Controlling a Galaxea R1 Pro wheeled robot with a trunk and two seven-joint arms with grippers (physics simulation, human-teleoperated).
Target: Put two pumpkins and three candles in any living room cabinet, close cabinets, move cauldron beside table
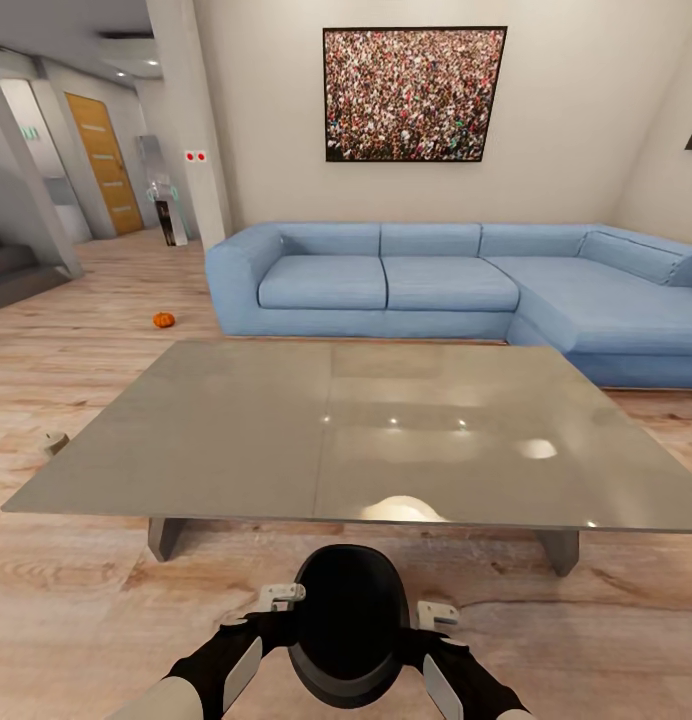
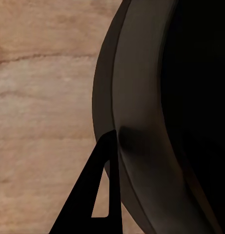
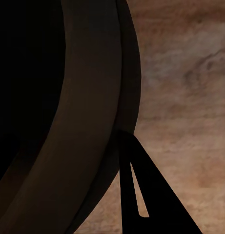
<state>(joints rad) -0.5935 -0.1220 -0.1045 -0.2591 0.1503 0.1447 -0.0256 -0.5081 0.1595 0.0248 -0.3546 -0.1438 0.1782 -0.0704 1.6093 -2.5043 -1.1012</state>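
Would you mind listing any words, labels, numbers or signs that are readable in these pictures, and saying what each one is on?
No text reads clearly in any view.
Green sign on the hallway wall: too small and blurred to read.
White plate with two red dots on the pillar: no legible characters.
Framed picture above the sofa: a crowd image, no lettering visible.
Cauldron, table and pumpkin: no markings.

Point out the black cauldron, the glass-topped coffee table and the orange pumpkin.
Round black cauldron (image 1: 348,620): head view, dark inside of the bowl.
Pale glass-topped coffee table (image 1: 236,430): head view, bare left half of the top.
Small orange pumpkin (image 1: 163,320): head view, middle of its body.
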